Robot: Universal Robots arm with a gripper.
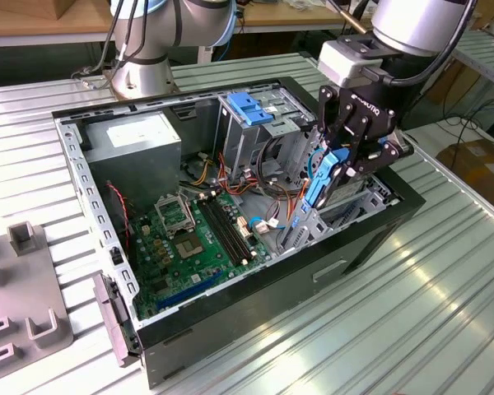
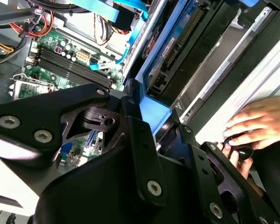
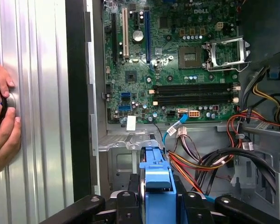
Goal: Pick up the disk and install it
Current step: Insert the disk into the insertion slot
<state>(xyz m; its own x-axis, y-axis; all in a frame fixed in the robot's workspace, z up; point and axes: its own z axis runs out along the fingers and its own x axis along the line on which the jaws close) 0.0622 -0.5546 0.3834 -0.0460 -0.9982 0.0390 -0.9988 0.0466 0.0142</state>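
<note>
Hand grasping the disk on edge, long axis near vertical, lower end inside the computer case, just beside the drive cage

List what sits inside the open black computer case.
Green motherboard, grey power-supply box, metal drive cage, coloured cables. The gripper, shut on the blue-bracketed metal disk, covers the bay beneath it.

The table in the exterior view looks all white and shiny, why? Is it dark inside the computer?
Light glares off the ribbed metal table at the exterior view's left, washing it white; in the first wrist view the motherboard is evenly lit; in the second wrist view the disk, blue-framed, shows bright between the dark jaws.
</note>
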